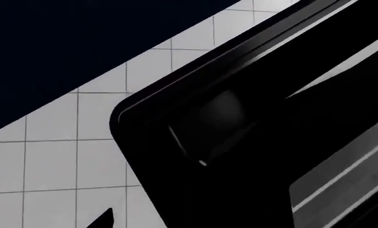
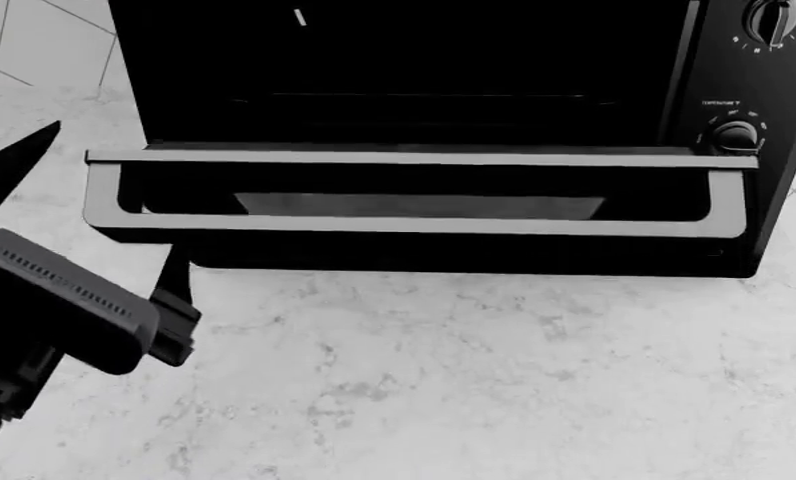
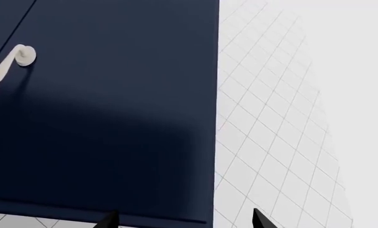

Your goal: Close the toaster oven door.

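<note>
Left arm housing (image 2: 65, 310) fills the near-left corner of the head view, dark and ribbed, over the pale marbled countertop (image 2: 505, 380). Left gripper (image 2: 98, 215): one dark fingertip (image 2: 25, 150) points up beside the door's left end, another (image 2: 174, 275) sits lower, just below the door's left corner. Clear gap between them, nothing held; jaws spread.

Toaster oven (image 2: 412, 60) stands at the back of the countertop, glossy black box. Cavity dark; faint horizontal rack lines inside, contents otherwise impossible to make out. Two round knobs (image 2: 736, 135) visible on its right panel.

Toaster oven door (image 2: 412, 205) hangs open, dropped forward toward the camera, only partway, at a slant. Long axis runs left to right across the oven front. Bar handle (image 2: 418, 158) spans the full width along the upper edge as seen. Glass pane shows a grey reflection.

Left wrist view: black rounded corner of the oven body, white wall tiles (image 1: 50, 161) behind.

Right gripper (image 3: 185, 219): only two dark fingertips show, well apart, nothing between them. Ahead of it, a dark blue cabinet panel (image 3: 113, 118) with a cream handle (image 3: 12, 61), tiled wall beside.
</note>
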